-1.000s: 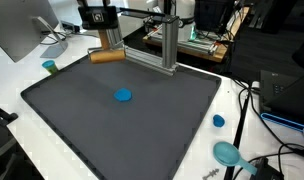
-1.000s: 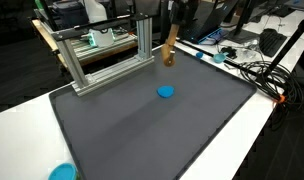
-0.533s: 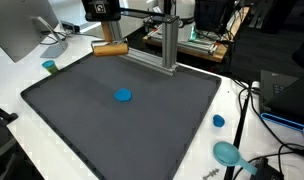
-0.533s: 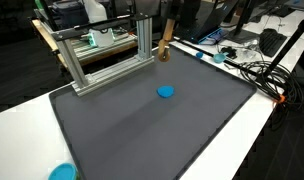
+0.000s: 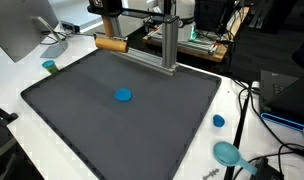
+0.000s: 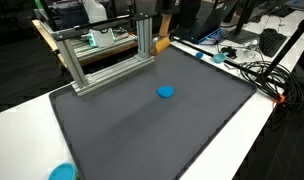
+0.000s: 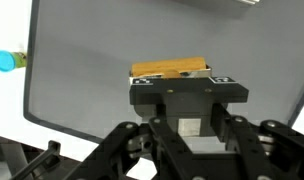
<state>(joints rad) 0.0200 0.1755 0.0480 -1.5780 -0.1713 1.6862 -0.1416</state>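
**benchrat:** Cluttered lab, white table [image 5: 14, 88] with a big dark mat [image 5: 77, 125] on it. What's the gripper [image 7: 182, 82] got?

**gearhead:** Its jaws are clamped on a wooden roller [image 5: 112, 43], one on each side, and the wrist view shows it plainly. The roller hangs in the air over the mat's far corner, near the metal frame [image 5: 168, 42].

**benchrat:** And the blue disc [image 5: 123, 96]?

**gearhead:** It lies flat near the middle of the mat, well apart from the roller. A small teal cup [image 5: 49, 66] sits on the table just off the mat's edge.

Blue disc [image 6: 166, 91] on mat [image 6: 142, 130], wooden roller [image 6: 162, 44] by frame [image 6: 104, 62]
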